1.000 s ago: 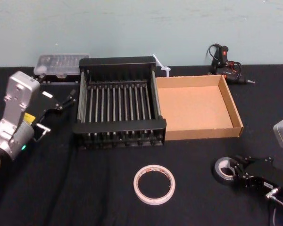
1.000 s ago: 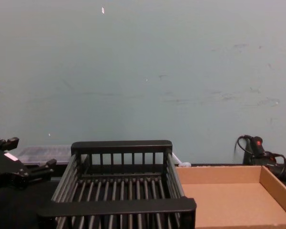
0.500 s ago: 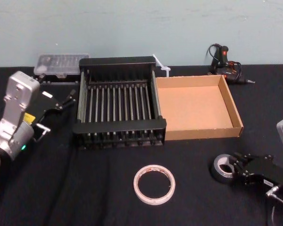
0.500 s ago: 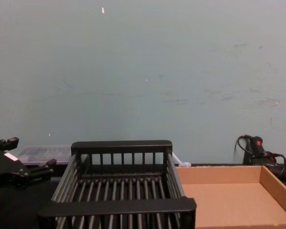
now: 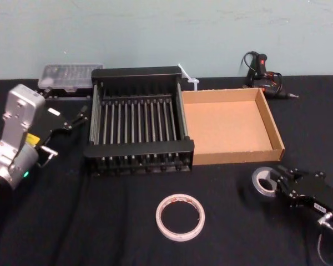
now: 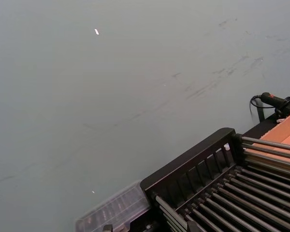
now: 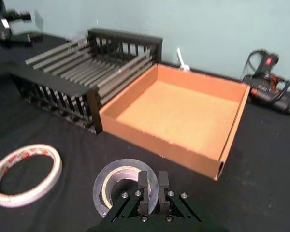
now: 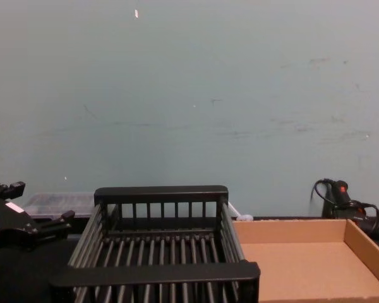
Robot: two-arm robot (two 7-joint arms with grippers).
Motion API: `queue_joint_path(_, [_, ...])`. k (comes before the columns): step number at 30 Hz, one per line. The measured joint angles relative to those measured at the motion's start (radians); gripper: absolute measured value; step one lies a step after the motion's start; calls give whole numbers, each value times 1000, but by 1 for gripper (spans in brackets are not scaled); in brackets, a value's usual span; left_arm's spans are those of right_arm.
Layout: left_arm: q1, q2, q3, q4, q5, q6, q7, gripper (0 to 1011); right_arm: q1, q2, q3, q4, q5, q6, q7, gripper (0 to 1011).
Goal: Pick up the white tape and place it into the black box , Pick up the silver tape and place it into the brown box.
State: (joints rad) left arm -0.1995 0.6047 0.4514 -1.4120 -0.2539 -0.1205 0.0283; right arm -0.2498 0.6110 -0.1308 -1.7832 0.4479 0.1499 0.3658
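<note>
The silver tape [image 5: 263,182] is pinched by its ring wall in my right gripper [image 5: 278,183], which is shut on it just in front of the brown box [image 5: 233,157]. In the right wrist view the fingers [image 7: 144,187] close on the near side of the silver tape [image 7: 117,183], with the brown box [image 7: 150,142] straight behind it. The white tape [image 5: 179,216] lies flat on the black cloth in front of the black box [image 5: 139,148]. My left gripper [image 5: 66,133] stands open beside the black box's left side, holding nothing.
A clear plastic case [image 5: 69,75] sits behind the black box at the left. A glue gun [image 5: 263,72] with its cord lies behind the brown box. A small white plastic piece [image 5: 188,78] pokes up between the two boxes' far corners.
My right gripper has lifted the silver tape up off the black cloth. The left arm and the white tape have stayed put.
</note>
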Motion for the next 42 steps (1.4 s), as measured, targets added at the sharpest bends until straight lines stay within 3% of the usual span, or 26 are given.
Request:
queue_joint_path(6, [0, 0, 0, 0, 0, 0, 0, 1001, -18, -5, 21, -13, 19, -55, 8, 132])
queue_joint_path(20, [0, 0, 0, 0, 0, 0, 0, 1001, -12, -19, 32, -14, 35, -95, 7, 132])
queue_joint_path(29, [0, 0, 0, 0, 0, 0, 0, 1001, 23, -30, 22, 6, 38, -85, 4, 132])
queue_joint_path(42, [0, 0, 0, 0, 0, 0, 0, 1001, 132, -52, -17, 77, 46, -39, -9, 132])
